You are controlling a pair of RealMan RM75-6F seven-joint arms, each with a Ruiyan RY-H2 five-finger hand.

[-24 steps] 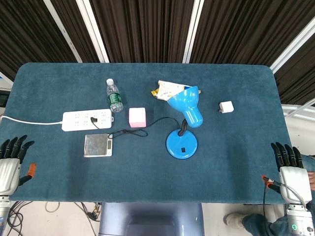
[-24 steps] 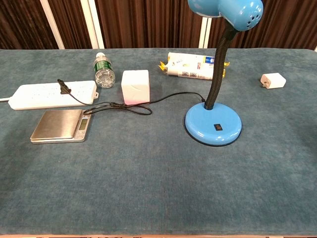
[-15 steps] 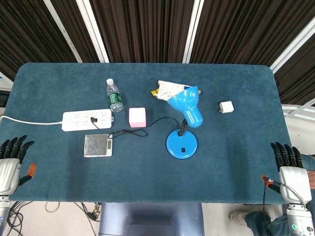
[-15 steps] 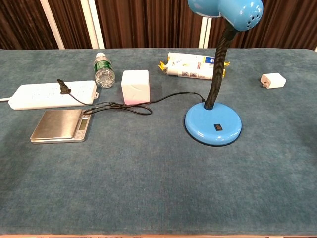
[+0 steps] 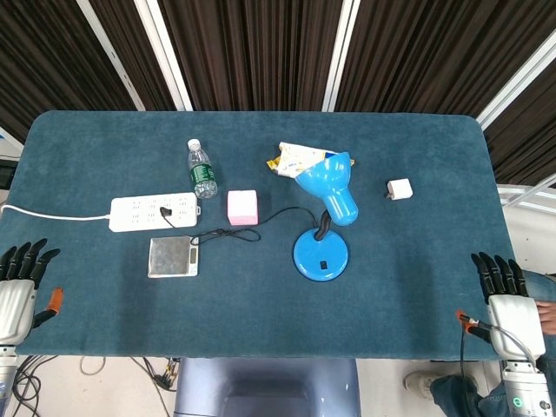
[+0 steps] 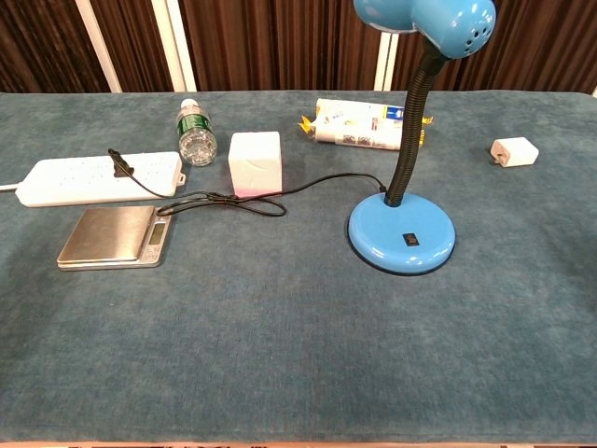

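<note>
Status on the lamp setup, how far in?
Done: lamp cord is plugged into the power strip. In hand: nothing; left robot hand and right robot hand sit open at the table's near corners, touching nothing. Left: any handling; scale and bottle untouched.

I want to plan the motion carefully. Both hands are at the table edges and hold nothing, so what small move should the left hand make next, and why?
Probably the left hand should lift and move forward toward the scale. It rests open at the near left edge of the table, holding nothing, and the scale and the power strip are the things nearest to it.
</note>
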